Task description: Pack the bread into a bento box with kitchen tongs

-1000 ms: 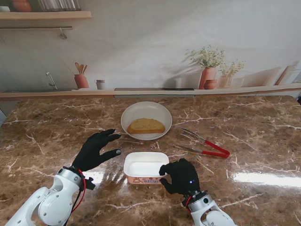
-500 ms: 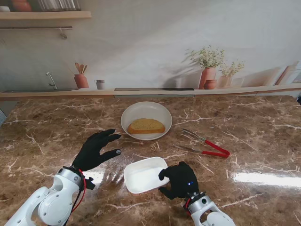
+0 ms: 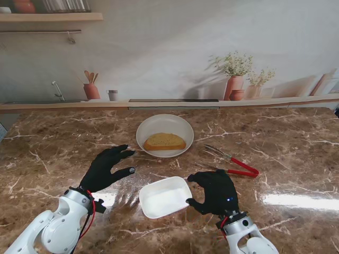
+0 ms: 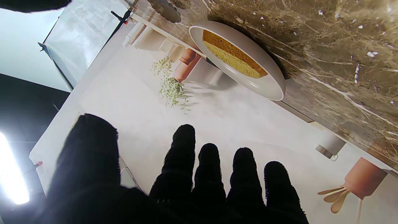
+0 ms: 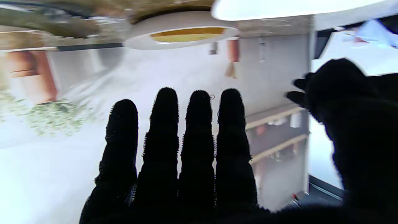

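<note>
Brown marble worktop [image 3: 63, 153]: white rectangular bento box [image 3: 165, 197] sits empty; both robot hands, left [image 3: 107, 168] and right [image 3: 216, 191], spread, holding nothing. Likely next: grasp red-handled metal tongs [image 3: 231, 164].

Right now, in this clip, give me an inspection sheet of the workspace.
Surface: brown marble table, glare patches.
Job's things: bread in white bowl; white box tilted, empty; red-handled tongs lying untouched, right of bowl.
Clutter: nothing seen.
Hands: left hand open, hovering; right hand open beside the box's right edge, contact unclear.
Cables: red cable at left wrist.
Surroundings: kitchen backdrop with shelf, pots.
</note>
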Action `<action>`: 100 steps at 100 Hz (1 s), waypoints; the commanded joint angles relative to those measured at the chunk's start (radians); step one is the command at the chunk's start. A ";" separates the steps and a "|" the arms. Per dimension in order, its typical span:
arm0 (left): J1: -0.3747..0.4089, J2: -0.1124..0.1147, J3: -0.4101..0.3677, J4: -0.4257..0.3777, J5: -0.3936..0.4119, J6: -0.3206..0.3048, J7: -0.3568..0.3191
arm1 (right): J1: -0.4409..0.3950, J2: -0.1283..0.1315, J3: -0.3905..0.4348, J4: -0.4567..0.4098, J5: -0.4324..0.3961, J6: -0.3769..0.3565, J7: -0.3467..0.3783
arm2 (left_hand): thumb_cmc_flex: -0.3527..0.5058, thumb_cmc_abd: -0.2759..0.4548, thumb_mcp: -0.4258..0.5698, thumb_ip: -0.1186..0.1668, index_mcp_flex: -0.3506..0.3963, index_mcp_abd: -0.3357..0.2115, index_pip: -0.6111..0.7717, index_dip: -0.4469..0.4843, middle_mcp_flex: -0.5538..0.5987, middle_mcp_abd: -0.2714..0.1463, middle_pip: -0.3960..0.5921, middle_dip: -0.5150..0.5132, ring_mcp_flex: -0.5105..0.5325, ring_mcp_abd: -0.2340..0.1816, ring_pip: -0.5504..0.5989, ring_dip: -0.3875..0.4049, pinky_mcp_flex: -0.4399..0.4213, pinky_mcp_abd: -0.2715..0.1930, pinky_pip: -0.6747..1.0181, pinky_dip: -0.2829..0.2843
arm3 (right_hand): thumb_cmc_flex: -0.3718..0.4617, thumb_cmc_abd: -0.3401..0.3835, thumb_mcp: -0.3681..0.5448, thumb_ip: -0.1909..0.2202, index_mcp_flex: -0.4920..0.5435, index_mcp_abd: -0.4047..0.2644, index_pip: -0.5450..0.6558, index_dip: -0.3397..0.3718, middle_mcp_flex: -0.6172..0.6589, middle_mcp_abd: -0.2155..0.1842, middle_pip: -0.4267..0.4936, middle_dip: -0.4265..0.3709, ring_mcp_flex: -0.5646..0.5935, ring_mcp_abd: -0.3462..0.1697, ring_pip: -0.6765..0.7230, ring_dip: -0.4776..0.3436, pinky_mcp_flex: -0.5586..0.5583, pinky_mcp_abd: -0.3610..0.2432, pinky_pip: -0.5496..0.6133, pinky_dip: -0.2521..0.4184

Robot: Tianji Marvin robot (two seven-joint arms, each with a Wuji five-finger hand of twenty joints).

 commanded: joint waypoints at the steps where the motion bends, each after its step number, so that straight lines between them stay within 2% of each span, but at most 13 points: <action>1: 0.008 -0.001 0.000 -0.003 0.001 0.001 -0.001 | -0.007 0.006 0.035 -0.008 0.018 0.035 0.058 | -0.004 0.016 -0.037 0.031 -0.020 -0.007 -0.010 -0.006 -0.019 -0.007 -0.008 -0.001 -0.034 -0.044 -0.019 -0.009 -0.014 -0.026 -0.034 -0.001 | -0.046 -0.025 0.016 0.033 -0.071 0.046 -0.049 -0.012 -0.072 0.012 -0.025 -0.021 -0.078 -0.007 -0.035 -0.005 -0.064 -0.015 -0.082 0.014; 19: 0.008 -0.001 -0.004 -0.003 0.003 -0.003 0.000 | 0.013 0.003 0.125 0.003 0.059 0.094 0.192 | -0.005 0.016 -0.037 0.031 -0.020 -0.008 -0.009 -0.006 -0.018 -0.007 -0.007 0.000 -0.033 -0.044 -0.019 -0.008 -0.013 -0.026 -0.034 -0.001 | -0.050 -0.116 0.106 0.008 -0.148 0.099 -0.091 -0.011 -0.156 0.027 -0.041 -0.035 -0.178 -0.009 -0.092 -0.044 -0.152 -0.021 -0.226 0.007; 31: 0.004 0.000 -0.001 0.001 0.005 -0.005 0.000 | 0.057 0.005 0.156 0.047 0.092 0.125 0.279 | -0.005 0.016 -0.037 0.031 -0.018 -0.007 -0.008 -0.006 -0.018 -0.005 -0.006 0.000 -0.032 -0.044 -0.018 -0.008 -0.014 -0.026 -0.034 -0.001 | -0.053 -0.135 0.134 -0.004 -0.275 0.162 -0.142 -0.006 -0.308 0.059 -0.060 -0.043 -0.355 -0.008 -0.131 -0.070 -0.273 -0.050 -0.343 -0.012; 47: -0.008 -0.004 0.012 0.011 -0.003 0.006 0.012 | 0.136 0.009 0.165 0.133 0.150 0.135 0.371 | -0.006 0.014 -0.037 0.031 -0.017 -0.009 -0.007 -0.005 -0.016 -0.007 -0.006 0.000 -0.032 -0.044 -0.018 -0.008 -0.014 -0.027 -0.035 -0.001 | -0.058 -0.193 0.192 -0.020 -0.366 0.217 -0.172 0.025 -0.493 0.082 -0.044 -0.036 -0.565 -0.025 -0.108 -0.078 -0.418 -0.106 -0.454 -0.004; 56: -0.015 -0.002 0.017 0.013 -0.002 0.007 0.005 | 0.178 0.010 0.165 0.184 0.196 0.140 0.418 | -0.006 0.016 -0.037 0.031 -0.018 -0.011 -0.007 -0.006 -0.018 -0.007 -0.007 0.000 -0.033 -0.045 -0.019 -0.008 -0.014 -0.027 -0.036 -0.001 | -0.065 -0.209 0.210 -0.028 -0.425 0.245 -0.192 0.037 -0.578 0.092 -0.032 -0.028 -0.646 -0.033 -0.094 -0.079 -0.466 -0.125 -0.483 0.009; 72: -0.019 0.001 0.018 0.013 -0.003 0.011 -0.011 | 0.242 0.008 0.158 0.259 0.269 0.155 0.464 | -0.006 0.016 -0.037 0.031 -0.020 -0.010 -0.008 -0.006 -0.019 -0.007 -0.008 -0.001 -0.034 -0.046 -0.020 -0.008 -0.014 -0.026 -0.036 -0.001 | -0.058 -0.225 0.224 -0.033 -0.435 0.252 -0.187 0.055 -0.622 0.095 -0.017 -0.024 -0.672 -0.034 -0.101 -0.091 -0.486 -0.133 -0.499 0.024; 100: -0.019 0.002 0.021 0.010 -0.004 0.022 -0.020 | 0.359 0.010 0.116 0.396 0.307 0.159 0.483 | -0.005 0.017 -0.037 0.031 -0.021 -0.007 -0.009 -0.006 -0.020 -0.007 -0.010 -0.002 -0.035 -0.045 -0.021 -0.009 -0.014 -0.027 -0.038 0.000 | -0.046 -0.249 0.243 -0.037 -0.417 0.233 -0.163 0.085 -0.648 0.092 0.003 -0.021 -0.669 -0.036 -0.115 -0.098 -0.482 -0.134 -0.509 0.044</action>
